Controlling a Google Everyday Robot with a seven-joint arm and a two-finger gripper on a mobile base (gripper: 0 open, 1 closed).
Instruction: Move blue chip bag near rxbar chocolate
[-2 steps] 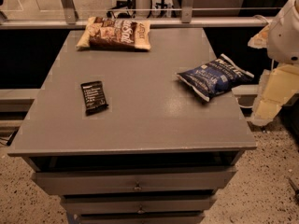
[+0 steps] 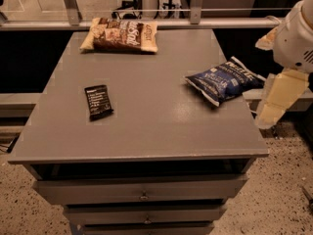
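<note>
My tool [image 2: 276, 102] hangs past the desk [image 2: 146, 136] right edge, near blue chip bag [image 2: 222, 80] | its grip: I cannot tell | rxbar chocolate [image 2: 99, 101] well apart, left.

Looking at a grey table [image 2: 156, 116] with a stack of drawers [image 2: 142, 190] under it, parked on speckled floor [image 2: 283, 199]. Got a metal railing [image 2: 220, 22] right behind, dark beyond that, dim warm light all over. Spotted the gripper [image 2: 276, 99] hanging just off the table's right edge

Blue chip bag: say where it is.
Camera view: the blue chip bag lies at the right edge of the table, the gripper just beyond it, the rxbar chocolate far left.
</note>
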